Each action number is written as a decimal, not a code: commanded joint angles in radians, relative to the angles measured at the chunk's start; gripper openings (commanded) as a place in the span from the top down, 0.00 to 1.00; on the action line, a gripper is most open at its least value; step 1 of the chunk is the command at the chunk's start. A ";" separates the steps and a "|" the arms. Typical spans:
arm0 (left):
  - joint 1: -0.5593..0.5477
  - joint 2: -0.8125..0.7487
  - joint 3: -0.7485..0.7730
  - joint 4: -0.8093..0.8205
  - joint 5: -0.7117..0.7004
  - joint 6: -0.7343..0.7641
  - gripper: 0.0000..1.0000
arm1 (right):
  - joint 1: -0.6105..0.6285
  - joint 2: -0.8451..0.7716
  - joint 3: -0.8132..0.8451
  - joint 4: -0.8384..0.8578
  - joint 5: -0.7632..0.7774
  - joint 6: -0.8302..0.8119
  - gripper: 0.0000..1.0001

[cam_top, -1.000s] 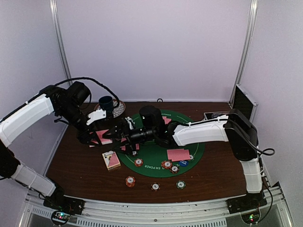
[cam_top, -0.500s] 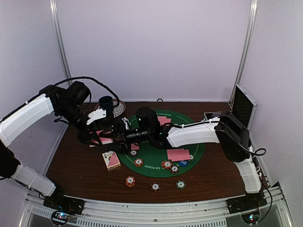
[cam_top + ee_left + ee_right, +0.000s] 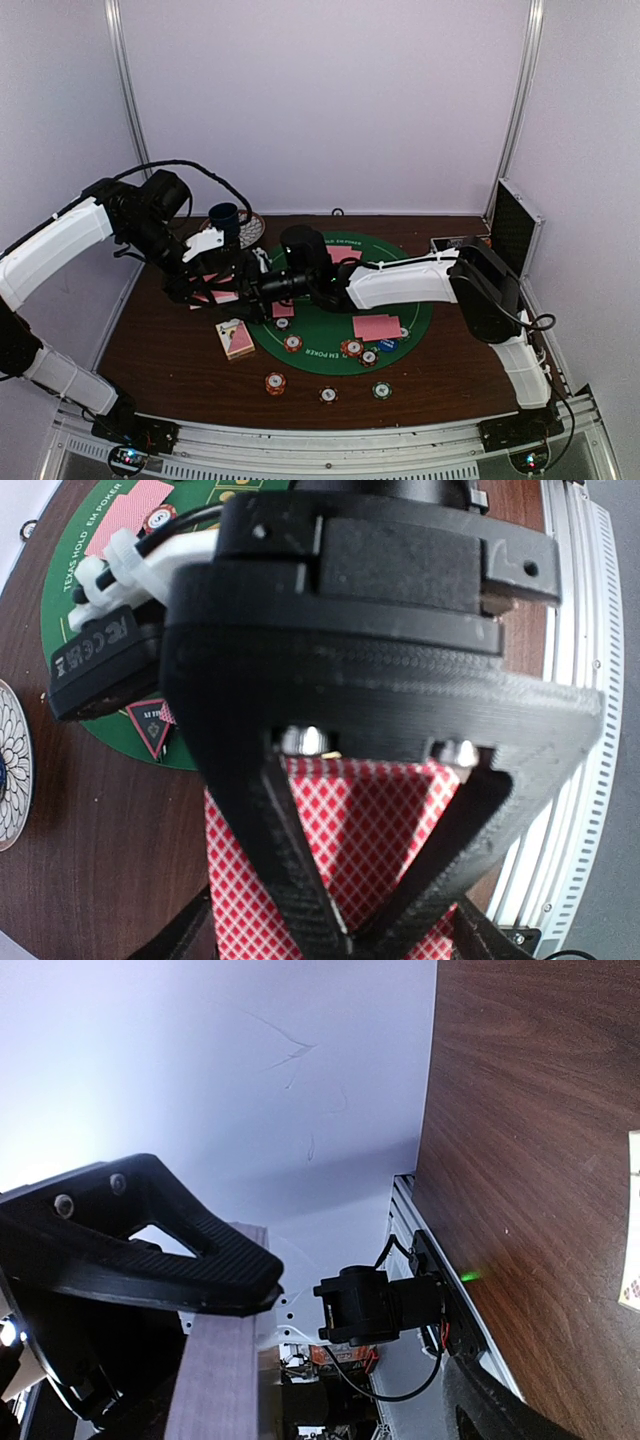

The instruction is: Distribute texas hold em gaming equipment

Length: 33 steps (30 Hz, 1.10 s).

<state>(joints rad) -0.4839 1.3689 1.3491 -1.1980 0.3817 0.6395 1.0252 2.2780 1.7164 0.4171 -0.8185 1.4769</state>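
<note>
My left gripper (image 3: 222, 287) is shut on a stack of pink-backed playing cards (image 3: 218, 296), held above the table's left side; in the left wrist view the fingers stand apart on either side of the red-checked card backs (image 3: 345, 820). My right gripper (image 3: 258, 290) reaches across to that stack. In the right wrist view it (image 3: 375, 1350) stands open, my left gripper's finger (image 3: 160, 1250) over the blurred edge of the stack (image 3: 215, 1370). Pink cards (image 3: 376, 327) lie on the green mat (image 3: 325, 320), more at its far side (image 3: 346, 253). The black-red triangular marker (image 3: 150, 725) lies at the mat's edge.
Striped chips lie on the mat (image 3: 293, 343) (image 3: 351, 348) and in front of it (image 3: 275, 383) (image 3: 328, 395) (image 3: 381, 390). A blue button (image 3: 388, 345) lies beside the cards. A card box (image 3: 235, 338) lies left of the mat. Blue cup (image 3: 224, 217) on a saucer (image 3: 248, 232) at the back; metal case (image 3: 515, 222) at the right.
My right arm has reached further left, bringing its gripper up to the card stack in my left gripper. The left arm has stayed about where it was.
</note>
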 commanded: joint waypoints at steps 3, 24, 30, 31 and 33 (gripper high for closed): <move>0.002 -0.014 0.034 0.016 0.027 -0.001 1.00 | -0.028 -0.040 -0.050 -0.067 -0.027 -0.065 0.21; 0.002 -0.011 0.028 0.017 0.030 -0.001 1.00 | -0.045 -0.105 -0.012 -0.151 -0.038 -0.125 0.23; 0.002 -0.017 0.026 0.015 0.029 -0.002 1.00 | -0.032 -0.045 0.053 -0.167 -0.043 -0.118 0.23; 0.002 -0.018 0.025 0.015 0.028 -0.001 1.00 | -0.030 -0.036 0.062 -0.169 -0.044 -0.115 0.23; 0.002 -0.019 0.024 0.015 0.027 0.000 1.00 | -0.026 -0.019 0.080 -0.170 -0.046 -0.112 0.23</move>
<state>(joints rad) -0.4843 1.3697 1.3491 -1.1992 0.3832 0.6395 0.9871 2.2078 1.7542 0.2718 -0.8536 1.3678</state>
